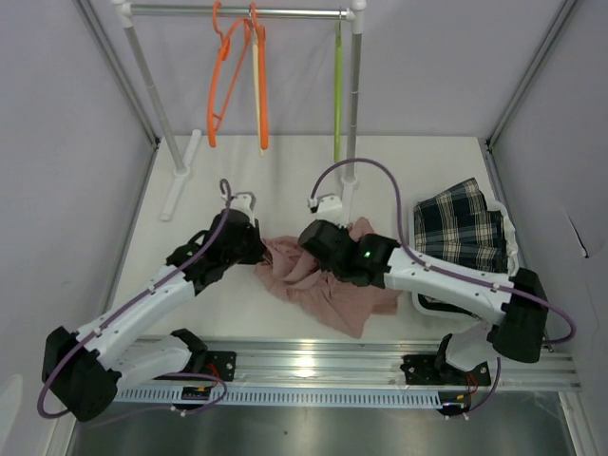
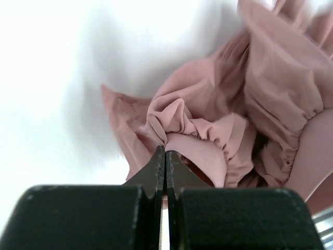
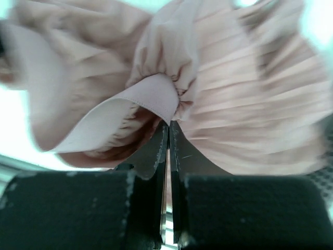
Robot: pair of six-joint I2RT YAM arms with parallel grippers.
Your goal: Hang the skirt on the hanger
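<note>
The dark plaid cloth (image 1: pixel 461 228) lies crumpled at the right of the table; no gripper touches it. The pale cream hanger (image 1: pixel 257 95) hangs on the rail at the back, between the orange hangers. Both grippers are at a pink ruffled garment (image 1: pixel 328 285) in the middle of the table. My left gripper (image 1: pixel 258 249) is shut on a fold at its left edge, as the left wrist view shows (image 2: pixel 165 151). My right gripper (image 1: pixel 309 237) is shut on its elastic waistband, as the right wrist view shows (image 3: pixel 169 124).
Orange hangers (image 1: pixel 220 76) and a lime-green hanger (image 1: pixel 337 85) hang on the rail (image 1: pixel 237 12). The rack's upright pole (image 1: pixel 352 123) stands just behind the right gripper. A white bin holds the plaid cloth. Grey walls close in both sides.
</note>
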